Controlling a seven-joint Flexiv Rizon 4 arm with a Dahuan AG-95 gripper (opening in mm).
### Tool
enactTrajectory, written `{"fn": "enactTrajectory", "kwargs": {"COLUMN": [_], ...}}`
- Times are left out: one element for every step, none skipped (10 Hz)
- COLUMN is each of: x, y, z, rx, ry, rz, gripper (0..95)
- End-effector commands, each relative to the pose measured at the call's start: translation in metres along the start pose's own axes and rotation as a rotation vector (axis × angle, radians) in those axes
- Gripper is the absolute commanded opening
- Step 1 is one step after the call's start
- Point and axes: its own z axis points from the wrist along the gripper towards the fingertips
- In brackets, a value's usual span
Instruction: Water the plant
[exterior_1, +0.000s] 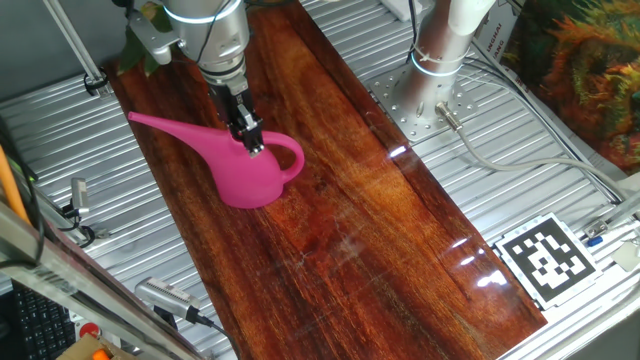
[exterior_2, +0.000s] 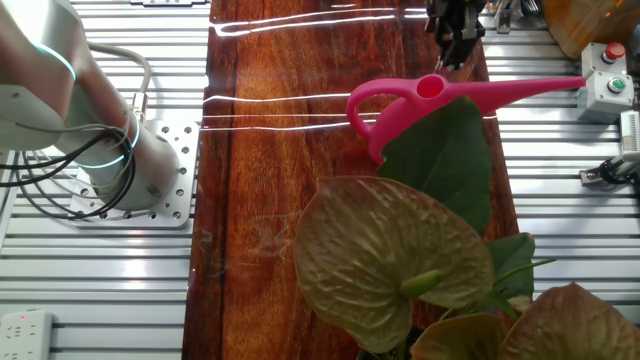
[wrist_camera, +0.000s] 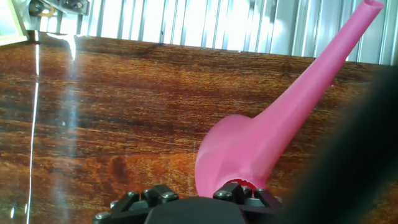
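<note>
A pink watering can (exterior_1: 250, 170) stands upright on the dark wooden board (exterior_1: 380, 230), with its long spout (exterior_1: 165, 125) aimed left. My gripper (exterior_1: 253, 145) hangs right over the can's top opening (exterior_2: 431, 87). In the hand view the gripper (wrist_camera: 198, 193) is open: wood shows between the fingers, and one fingertip (wrist_camera: 233, 190) sits at the can's rim beside the pink body (wrist_camera: 249, 149). The plant (exterior_2: 440, 170) fills the foreground of the other fixed view with broad pointed leaves that cover part of the can. A few of the plant's leaves (exterior_1: 140, 45) peek out behind the arm.
The arm's white base (exterior_1: 440, 50) is bolted to the ribbed metal table. A flat orange-and-green printed picture lies at the far right. A black-and-white marker tag (exterior_1: 548, 258) lies nearby. A button box (exterior_2: 608, 65) sits just past the spout tip. A dark blur (wrist_camera: 360, 155) covers the hand view's right side.
</note>
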Motion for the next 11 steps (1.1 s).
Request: {"fn": "enactTrajectory", "kwargs": {"x": [0.0007, 0.0007, 0.0007, 0.0007, 0.0007, 0.0007, 0.0007, 0.0007, 0.0007, 0.0007, 0.0007], "y": [0.0003, 0.0003, 0.0003, 0.0003, 0.0003, 0.0003, 0.0003, 0.0003, 0.0003, 0.0003, 0.0003], "z": [-0.0002, -0.0002, -0.0002, -0.0002, -0.0002, -0.0002, -0.0002, -0.0002, -0.0002, -0.0002, -0.0002], "rx": [0.009, 0.027, 0.034, 0.046, 0.049, 0.05, 0.047, 0.047, 0.045, 0.039, 0.038], "ry": [0.002, 0.007, 0.008, 0.01, 0.003, -0.001, 0.002, -0.001, -0.006, -0.011, -0.022], "rz": [0.006, 0.033, 0.09, 0.222, 0.33, 0.339, 0.325, 0.333, 0.335, 0.339, 0.334], "gripper": [57.0, 57.0, 57.0, 57.0, 38.0, 38.0, 38.0, 38.0, 38.0, 38.0, 38.0]}}
